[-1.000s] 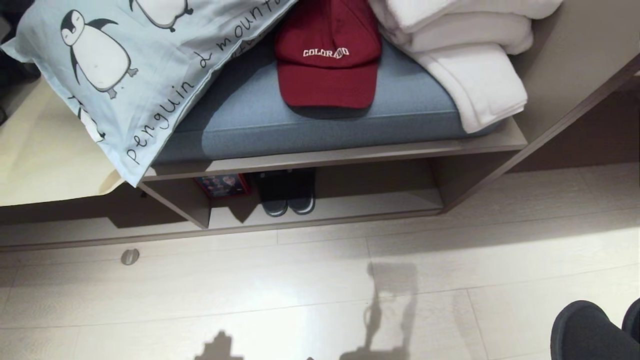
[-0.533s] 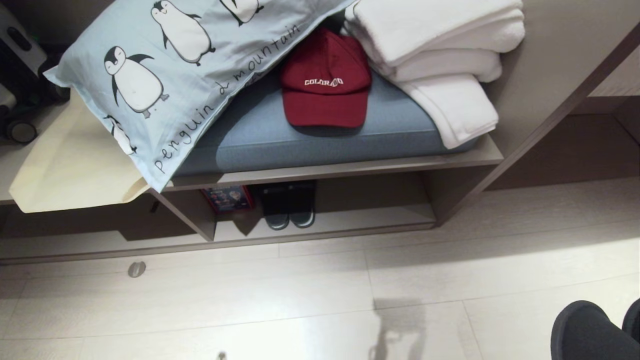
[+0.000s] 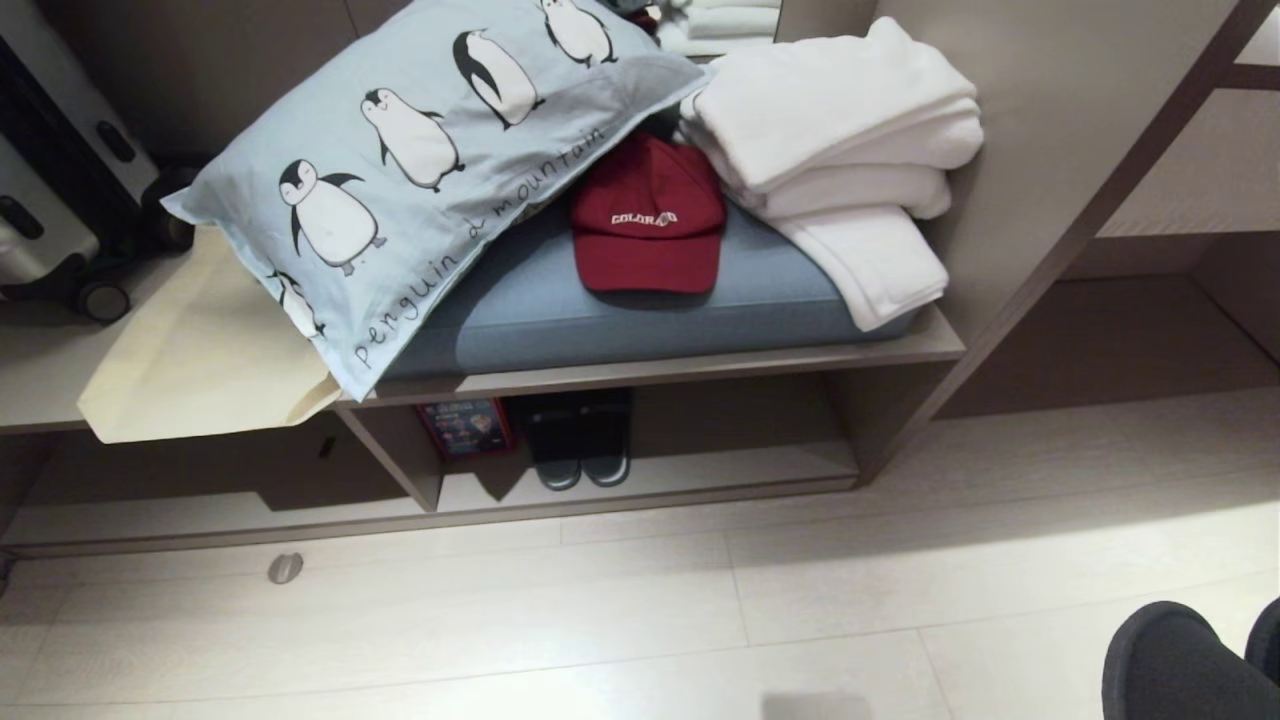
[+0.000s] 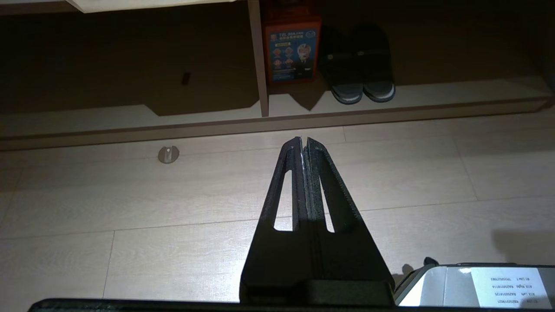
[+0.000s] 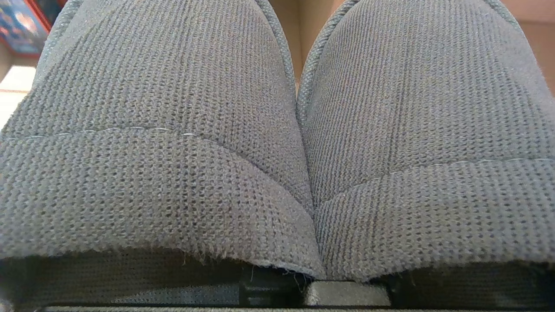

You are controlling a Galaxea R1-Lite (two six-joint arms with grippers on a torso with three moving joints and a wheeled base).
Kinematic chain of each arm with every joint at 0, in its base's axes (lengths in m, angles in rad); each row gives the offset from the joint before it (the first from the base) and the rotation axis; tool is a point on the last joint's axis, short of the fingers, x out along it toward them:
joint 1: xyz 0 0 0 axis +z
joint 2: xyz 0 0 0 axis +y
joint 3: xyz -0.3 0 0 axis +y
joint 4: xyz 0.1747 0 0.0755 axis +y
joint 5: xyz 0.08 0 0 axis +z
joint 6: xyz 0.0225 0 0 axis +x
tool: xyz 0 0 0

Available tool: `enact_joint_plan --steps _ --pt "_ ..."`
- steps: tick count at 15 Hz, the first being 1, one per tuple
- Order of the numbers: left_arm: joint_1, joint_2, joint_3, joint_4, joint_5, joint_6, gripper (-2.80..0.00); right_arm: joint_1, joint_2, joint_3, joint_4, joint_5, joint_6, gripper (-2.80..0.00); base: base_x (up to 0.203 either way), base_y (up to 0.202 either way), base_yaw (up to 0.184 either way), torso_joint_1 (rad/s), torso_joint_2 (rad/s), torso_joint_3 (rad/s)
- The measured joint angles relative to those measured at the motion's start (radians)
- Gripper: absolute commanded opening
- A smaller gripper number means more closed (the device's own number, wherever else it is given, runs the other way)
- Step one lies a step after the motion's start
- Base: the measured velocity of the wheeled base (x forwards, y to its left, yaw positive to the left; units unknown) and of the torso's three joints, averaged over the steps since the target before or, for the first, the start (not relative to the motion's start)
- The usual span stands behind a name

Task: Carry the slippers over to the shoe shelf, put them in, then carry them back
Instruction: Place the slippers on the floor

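Note:
The grey-blue slippers (image 5: 277, 143) fill the right wrist view side by side, straps toward the camera; my right gripper is shut on them and its fingers are hidden under the fabric. Their ends show at the head view's lower right corner as the slippers (image 3: 1180, 665), above the floor. The shoe shelf (image 3: 700, 470) is the low cubby under the bench, ahead and to the left. A darker pair with white sole edges (image 3: 580, 445) stands in it beside the divider. My left gripper (image 4: 302, 141) is shut and empty, above the floor, pointing at the shoe shelf (image 4: 433, 93).
On the bench lie a blue cushion (image 3: 760, 300), a penguin pillow (image 3: 430, 170), a red cap (image 3: 648, 220) and folded white towels (image 3: 840, 150). A red box (image 3: 465, 425) stands in the cubby. A suitcase (image 3: 50, 200) is at far left, a round floor stop (image 3: 285, 568) near the shelf.
The whole head view has shifted: the bench and shelf sit lower and smaller in the picture, and more of the pillow, towels and suitcase shows. The held slippers stay in the same corner.

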Motion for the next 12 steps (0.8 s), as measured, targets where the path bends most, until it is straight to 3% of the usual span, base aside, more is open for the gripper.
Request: enact_joint_plan --steps 12 --pt "0.0 0.0 0.0 0.0 0.0 0.0 -2.8 0.0 0.0 0.0 0.0 0.0 0.0 -2.8 0.0 0.0 0.0 0.003 0.0 0.202"
